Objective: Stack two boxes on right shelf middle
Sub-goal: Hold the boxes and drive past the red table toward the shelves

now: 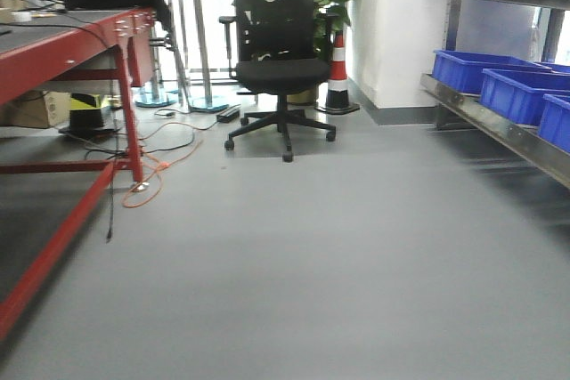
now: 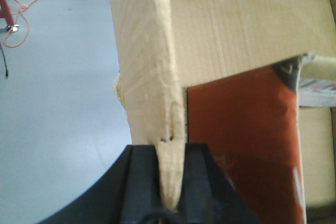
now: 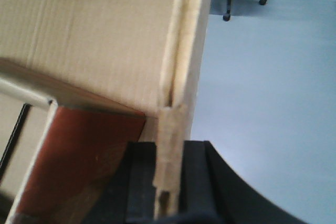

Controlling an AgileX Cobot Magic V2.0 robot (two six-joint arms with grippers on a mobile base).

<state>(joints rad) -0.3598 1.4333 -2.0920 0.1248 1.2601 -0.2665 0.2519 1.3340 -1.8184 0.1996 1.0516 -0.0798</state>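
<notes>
**Carrying one box by two walls, shelf off to the right**

Gripping the box (image 2: 236,30) from opposite sides. Pinching one upright wall with the left gripper (image 2: 169,182) and the facing wall with the right gripper (image 3: 169,182), pads pressed tight onto the cardboard edge in each case. Probably done this way to share the load and keep the open top level on the way to the shelf. Keeping the box wholly out of the front camera's sight. Facing down the room toward a chair (image 1: 280,60) and a cone (image 1: 337,77), with the steel shelf (image 1: 485,120) well off to the right and loaded with blue bins (image 1: 521,91).

Impossible to identify the reddish-brown sheet (image 2: 241,145) inside the box: could be a flap, a board or a packed item. Other cardboard boxes in the front view, one of them under the red table at left. Cut off by the frame edge: most of the shelf, so no telling where a free spot lies. Blurred by closeness to both wrist lenses: pads and wall edges.
</notes>
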